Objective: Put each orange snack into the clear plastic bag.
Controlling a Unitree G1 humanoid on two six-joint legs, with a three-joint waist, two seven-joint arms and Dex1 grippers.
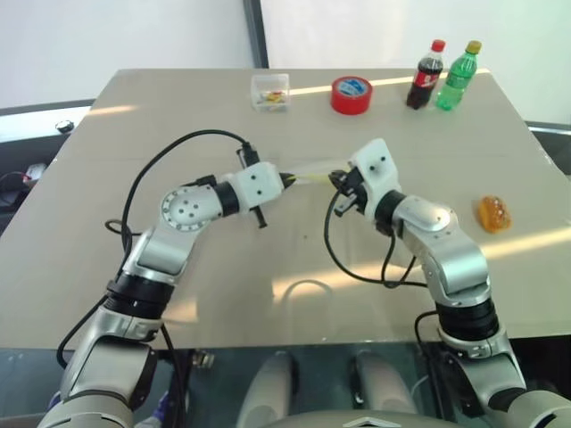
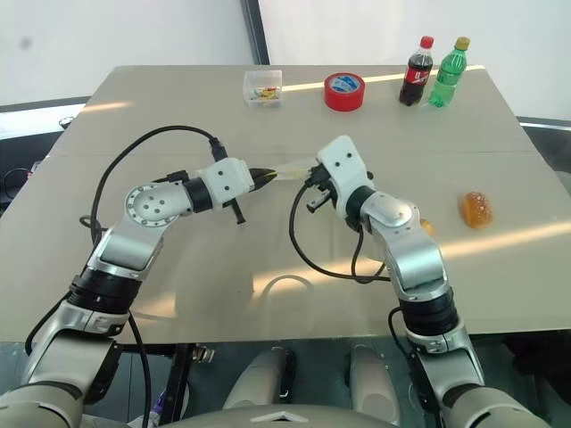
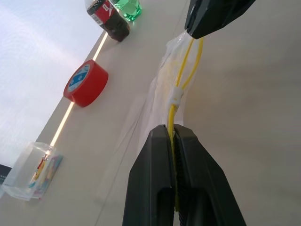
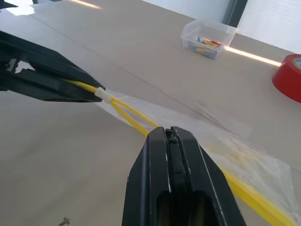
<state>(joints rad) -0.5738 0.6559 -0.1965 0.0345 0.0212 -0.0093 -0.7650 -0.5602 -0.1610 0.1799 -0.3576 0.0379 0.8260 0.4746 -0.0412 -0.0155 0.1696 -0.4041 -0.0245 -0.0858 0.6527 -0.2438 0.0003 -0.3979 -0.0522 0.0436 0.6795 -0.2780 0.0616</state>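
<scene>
With the clear plastic bag held above the desk, its yellow drawstring clamped by both closed jaws, the mouth should be drawn open gently, one orange snack lying well apart.

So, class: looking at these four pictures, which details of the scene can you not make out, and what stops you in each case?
- Second orange snack: only one orange snack is plain; a small orange patch sits half hidden behind the right arm in the right eye view.
- Clear plastic bag: its far end is cut off by the right wrist view's edge.
- Bag's mouth, open or closed: hidden under the left pincer and right pincer.
- Small clear box: its contents are too small to identify.
</scene>
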